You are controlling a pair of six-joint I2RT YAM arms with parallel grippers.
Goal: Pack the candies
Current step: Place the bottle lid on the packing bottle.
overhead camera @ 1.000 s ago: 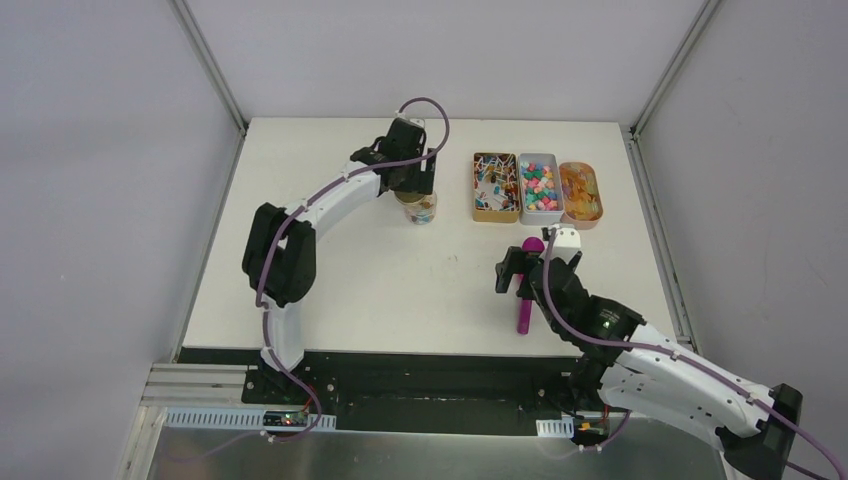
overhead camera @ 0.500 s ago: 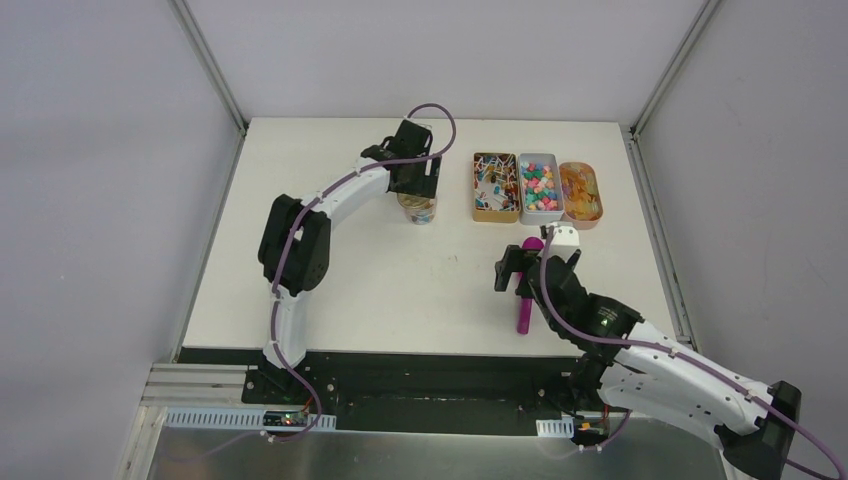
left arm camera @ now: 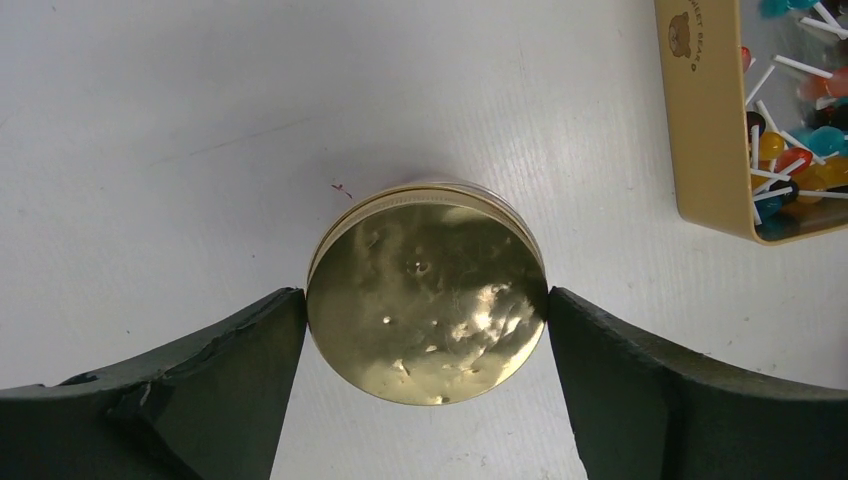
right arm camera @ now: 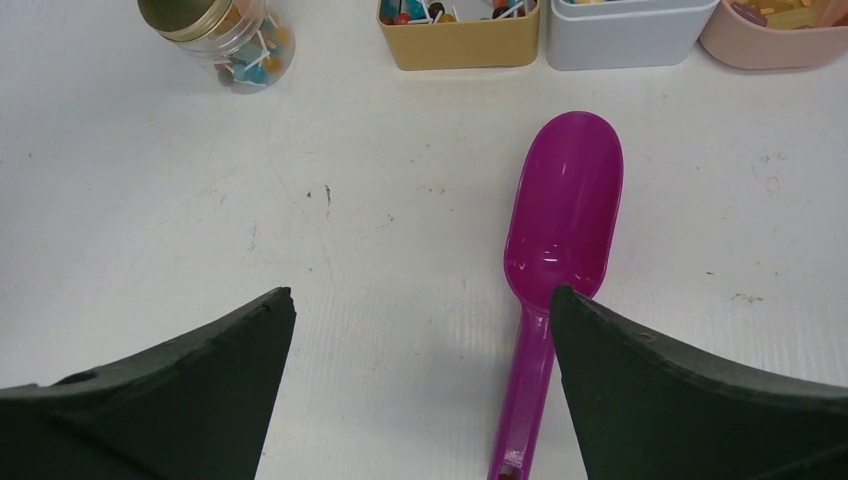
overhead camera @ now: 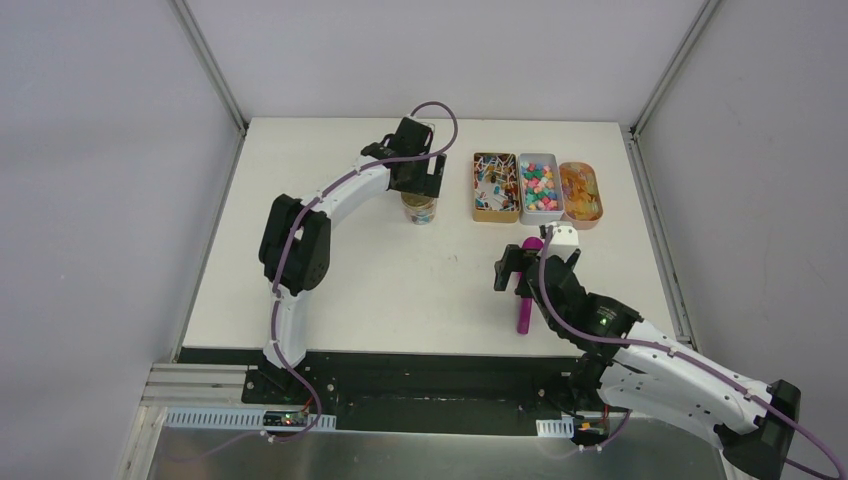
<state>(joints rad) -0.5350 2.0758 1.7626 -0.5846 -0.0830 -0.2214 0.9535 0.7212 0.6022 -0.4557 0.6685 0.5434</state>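
Candies [right arm camera: 250,62] jarred, gold lid [left arm camera: 428,330] on
Left end effector [left arm camera: 426,295] flanks lid, grip indeterminate; right end effector [right arm camera: 420,294] open. Retract vertically.

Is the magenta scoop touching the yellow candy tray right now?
Apart. The right wrist view shows a strip of bare table between the tip of the scoop and the near wall of the yellow tray.
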